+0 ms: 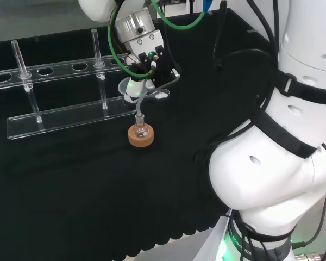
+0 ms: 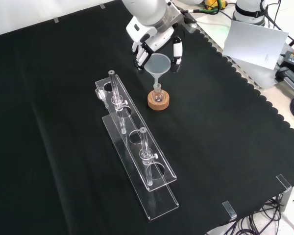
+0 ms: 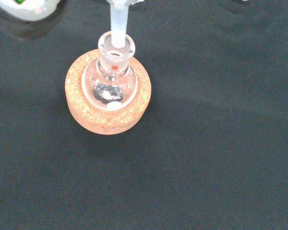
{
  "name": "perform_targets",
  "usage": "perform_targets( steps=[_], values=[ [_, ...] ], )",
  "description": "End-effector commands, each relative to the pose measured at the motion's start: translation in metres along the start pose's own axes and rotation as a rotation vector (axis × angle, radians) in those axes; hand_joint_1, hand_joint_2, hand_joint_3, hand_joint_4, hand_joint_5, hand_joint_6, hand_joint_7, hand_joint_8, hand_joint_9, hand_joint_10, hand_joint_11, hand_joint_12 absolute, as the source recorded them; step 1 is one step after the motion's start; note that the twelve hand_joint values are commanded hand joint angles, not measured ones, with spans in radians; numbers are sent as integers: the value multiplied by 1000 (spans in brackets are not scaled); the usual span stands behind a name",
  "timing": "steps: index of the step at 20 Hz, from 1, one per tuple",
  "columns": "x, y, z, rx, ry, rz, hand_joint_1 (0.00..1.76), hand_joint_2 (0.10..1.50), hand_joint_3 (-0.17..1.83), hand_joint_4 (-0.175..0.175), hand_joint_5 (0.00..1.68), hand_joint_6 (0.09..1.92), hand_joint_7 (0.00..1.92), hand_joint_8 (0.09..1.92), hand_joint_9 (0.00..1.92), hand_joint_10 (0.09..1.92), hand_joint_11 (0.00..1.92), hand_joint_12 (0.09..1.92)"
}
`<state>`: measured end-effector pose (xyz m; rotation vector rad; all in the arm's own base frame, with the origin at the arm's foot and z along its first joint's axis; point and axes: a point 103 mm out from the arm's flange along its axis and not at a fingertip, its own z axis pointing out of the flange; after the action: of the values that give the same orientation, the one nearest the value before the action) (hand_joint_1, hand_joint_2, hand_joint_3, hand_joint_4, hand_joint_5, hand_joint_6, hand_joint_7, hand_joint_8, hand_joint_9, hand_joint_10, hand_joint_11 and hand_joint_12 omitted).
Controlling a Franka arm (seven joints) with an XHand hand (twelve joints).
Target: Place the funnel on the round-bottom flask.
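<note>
A small round-bottom flask point(image 2: 158, 96) stands upright in a cork ring point(image 2: 159, 102) on the black cloth. The clear funnel point(image 2: 158, 64) hangs over it, and the hand point(image 2: 154, 36) is shut on the funnel with fingers point(image 2: 139, 55) on either side of the cone. The funnel's stem point(image 3: 118, 26) points down into the flask's neck point(image 3: 116, 47), its tip just inside the mouth. In the head view the hand point(image 1: 147, 60) holds the funnel point(image 1: 133, 87) above the flask point(image 1: 140, 129) and cork ring point(image 1: 140, 136).
A long clear rack point(image 2: 137, 156) with upright tubes stands to the left of the flask in the front view; in the head view the rack point(image 1: 60, 92) lies beyond and left of it. The arm's white links point(image 1: 282, 136) stand at the head view's right.
</note>
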<state>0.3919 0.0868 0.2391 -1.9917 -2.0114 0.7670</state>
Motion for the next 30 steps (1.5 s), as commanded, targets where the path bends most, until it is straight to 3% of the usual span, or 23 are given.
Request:
perform_targets(
  steps=[1,30],
  values=[
    [-1,1,2,11,5,2,832,722,547,-10,710,781,671,770,1007,497,665,1188],
    [0,14,24,43,24,-10,828,723,551,-13,699,785,660,774,997,494,666,1186]
  ],
)
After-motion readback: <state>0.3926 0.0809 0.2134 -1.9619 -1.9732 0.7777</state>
